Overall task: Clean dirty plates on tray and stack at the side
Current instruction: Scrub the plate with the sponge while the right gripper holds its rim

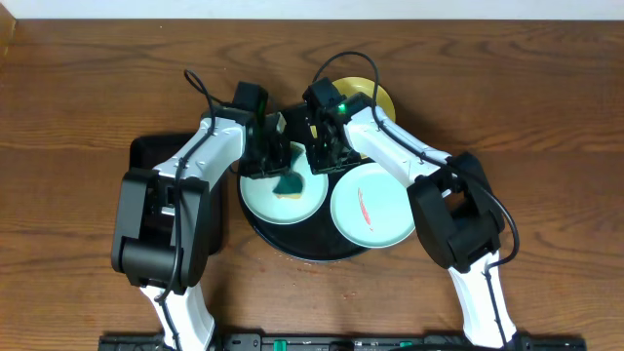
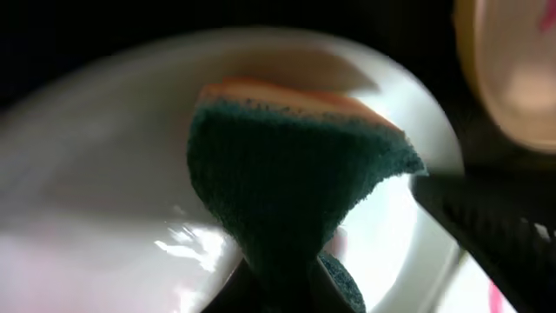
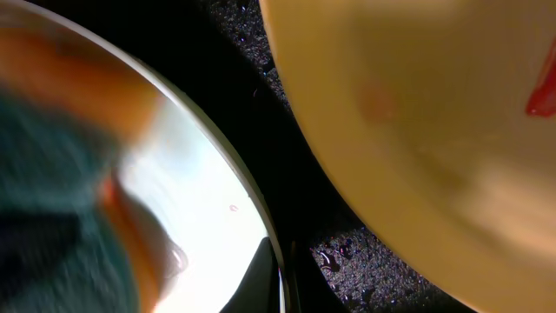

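overhead, tray: round black tray (image 1: 292, 239) mid-bench (image 1: 78, 97), all three plates on it, none stacked at the side yet
overhead, left plate: mint left plate (image 1: 263, 200) on the tray's left half, under both arms
overhead, left fingers: left fingers (image 1: 276, 161) clamped on green sponge (image 1: 291, 183), which sits on the plate's far half, presumably to scrub
overhead, right fingers: right fingers (image 1: 322, 156) at the same plate's far-right rim, likely steadying it against the scrub
overhead, others: right plate (image 1: 385, 219) carries a red smear; yellow plate (image 1: 375, 93) far, partly under the right arm; rectangular tray (image 1: 146, 154) left, under the left arm
left wrist, sponge: sponge (image 2: 295, 200) pinched at its near end, fanning out over the plate (image 2: 104, 191)
right wrist, right fingers: narrow, plate rim (image 3: 252, 217) runs in between them, looks pinched
right wrist, yellow plate: yellow plate (image 3: 417, 130) just right of that rim, apart, bare tray (image 3: 261, 113) between
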`<state>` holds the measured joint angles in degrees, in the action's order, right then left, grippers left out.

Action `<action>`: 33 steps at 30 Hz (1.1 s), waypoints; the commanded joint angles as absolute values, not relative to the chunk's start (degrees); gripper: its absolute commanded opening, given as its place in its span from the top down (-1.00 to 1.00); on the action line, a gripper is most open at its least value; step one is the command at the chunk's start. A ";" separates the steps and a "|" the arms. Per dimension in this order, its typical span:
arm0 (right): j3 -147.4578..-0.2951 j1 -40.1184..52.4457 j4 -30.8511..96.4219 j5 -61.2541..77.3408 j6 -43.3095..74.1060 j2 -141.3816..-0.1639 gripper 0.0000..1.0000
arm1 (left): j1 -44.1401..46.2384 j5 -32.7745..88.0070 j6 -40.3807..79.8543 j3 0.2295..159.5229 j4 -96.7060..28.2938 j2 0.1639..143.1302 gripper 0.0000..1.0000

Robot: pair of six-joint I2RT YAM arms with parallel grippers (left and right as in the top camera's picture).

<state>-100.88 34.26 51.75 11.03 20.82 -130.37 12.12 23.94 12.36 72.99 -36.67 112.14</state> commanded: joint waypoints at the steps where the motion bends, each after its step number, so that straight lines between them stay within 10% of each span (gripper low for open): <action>1: -100.71 33.69 51.90 9.87 21.61 -131.94 0.98 | 11.92 8.19 17.72 72.66 -35.24 112.62 0.85; 9: -100.71 33.69 51.90 9.63 21.61 -131.94 0.98 | 12.08 -0.93 23.92 72.79 -41.91 112.60 0.85; 22: -100.71 33.69 51.88 9.63 21.61 -131.94 0.98 | 13.39 26.17 12.40 72.77 -49.84 112.62 0.85; 33: -100.68 33.69 52.05 9.50 21.61 -131.94 0.98 | 13.37 9.78 15.94 72.64 -35.75 112.64 0.85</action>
<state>-100.88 34.28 51.66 11.07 20.84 -130.37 13.41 21.50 13.69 73.06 -36.27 111.90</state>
